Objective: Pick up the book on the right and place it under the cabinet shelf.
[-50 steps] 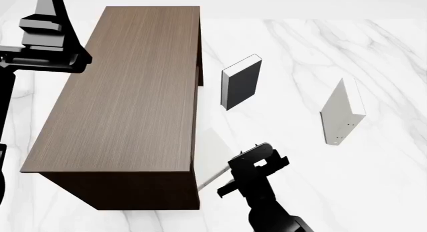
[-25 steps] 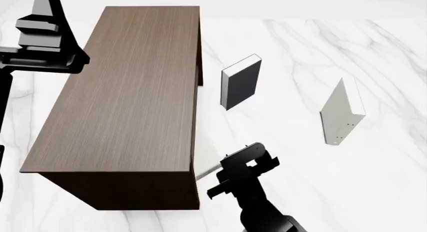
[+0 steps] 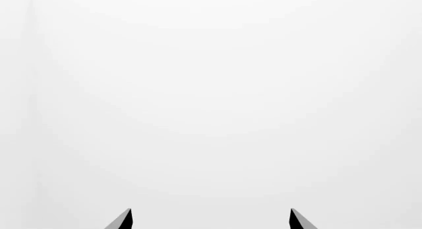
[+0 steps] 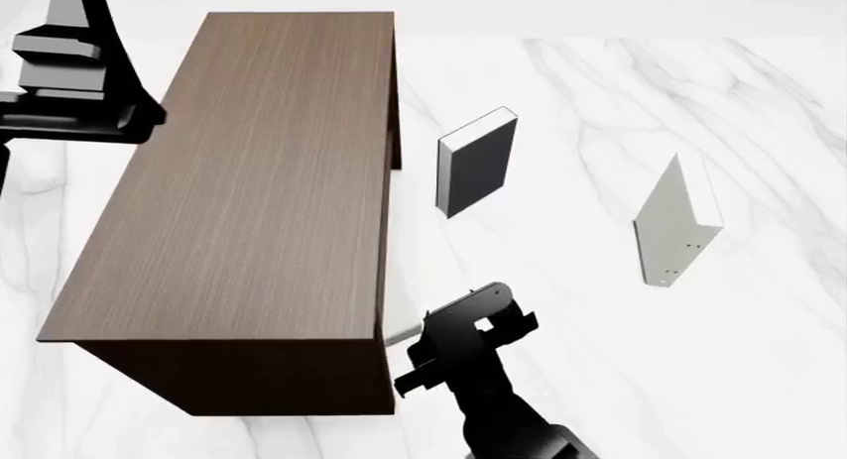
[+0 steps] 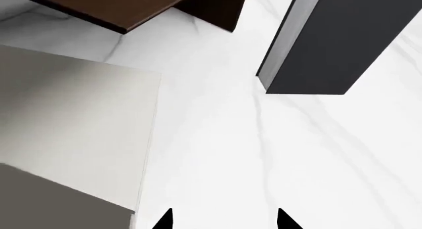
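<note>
The book point(image 5: 72, 135) is a thin pale grey slab lying flat beside the dark brown cabinet shelf point(image 4: 252, 181). In the head view only a pale sliver of the book point(image 4: 401, 330) shows at the cabinet's right lower edge; the rest is hidden under it. My right gripper point(image 4: 483, 315) sits low on the floor right beside that edge. In the right wrist view the right gripper point(image 5: 224, 220) is open with nothing between the tips, and the book lies just to one side. My left gripper point(image 4: 79, 77) is raised left of the cabinet, open and empty point(image 3: 209, 220).
A thicker black-covered book point(image 4: 479, 164) stands upright just right of the cabinet, ahead of my right gripper point(image 5: 336, 41). Another pale book point(image 4: 677, 221) with tiny dots stands upright far right. A cabinet corner point(image 5: 132, 6) shows in the right wrist view. The floor is white marble.
My right gripper has moved left toward the cabinet, and the flat pale book has slid further under it, leaving only a sliver in view. The left arm has drifted slightly left.
</note>
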Tool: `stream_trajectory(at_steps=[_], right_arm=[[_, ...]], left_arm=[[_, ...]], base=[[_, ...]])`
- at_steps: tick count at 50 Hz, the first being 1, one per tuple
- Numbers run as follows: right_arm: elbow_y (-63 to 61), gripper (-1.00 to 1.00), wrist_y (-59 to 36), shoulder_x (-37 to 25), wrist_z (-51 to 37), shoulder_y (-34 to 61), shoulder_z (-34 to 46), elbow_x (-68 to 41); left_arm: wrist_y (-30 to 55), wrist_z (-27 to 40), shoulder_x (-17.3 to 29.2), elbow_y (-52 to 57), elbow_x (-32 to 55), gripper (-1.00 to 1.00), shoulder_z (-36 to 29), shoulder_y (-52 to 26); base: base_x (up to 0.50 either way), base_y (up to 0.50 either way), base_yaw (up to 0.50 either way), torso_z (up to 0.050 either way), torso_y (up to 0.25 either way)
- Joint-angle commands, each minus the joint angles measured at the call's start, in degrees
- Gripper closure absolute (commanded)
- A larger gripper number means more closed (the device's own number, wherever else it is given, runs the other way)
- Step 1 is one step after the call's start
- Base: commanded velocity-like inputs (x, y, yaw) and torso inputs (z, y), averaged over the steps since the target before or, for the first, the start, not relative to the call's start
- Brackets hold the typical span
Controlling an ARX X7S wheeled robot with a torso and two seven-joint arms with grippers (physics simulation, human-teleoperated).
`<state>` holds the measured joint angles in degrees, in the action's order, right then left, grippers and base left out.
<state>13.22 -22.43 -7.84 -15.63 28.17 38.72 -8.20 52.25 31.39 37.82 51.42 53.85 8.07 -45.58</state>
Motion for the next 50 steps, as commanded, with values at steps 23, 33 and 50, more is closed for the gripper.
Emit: stream_trajectory(at_steps=[23,33,50], right_arm=[[3.35,-1.00,-2.79,2.10,16.23,2.12,-1.28,-20.09],[3.32,-1.00,-4.68,1.75,19.02,2.32,-2.33,-24.30],[2.16,-1.00,-5.10,1.02,20.05,1.27,-0.93,-25.53]], left_arm=[[-1.08,0.51,1.08,0.12,0.59,-1.00,0.96,1.38],[-1.57,0.46,1.01,-0.07,0.10,-1.00,0.36,1.58],[-2.22,0.66,1.27,-0.05,0.57,-1.00,0.73,2.06]], base=[[0.00,0.00,0.00,0.000,-0.001],[0.00,0.00,0.01,-0.001,-0.004],[0.00,0.00,0.00,-0.001,-0.004]])
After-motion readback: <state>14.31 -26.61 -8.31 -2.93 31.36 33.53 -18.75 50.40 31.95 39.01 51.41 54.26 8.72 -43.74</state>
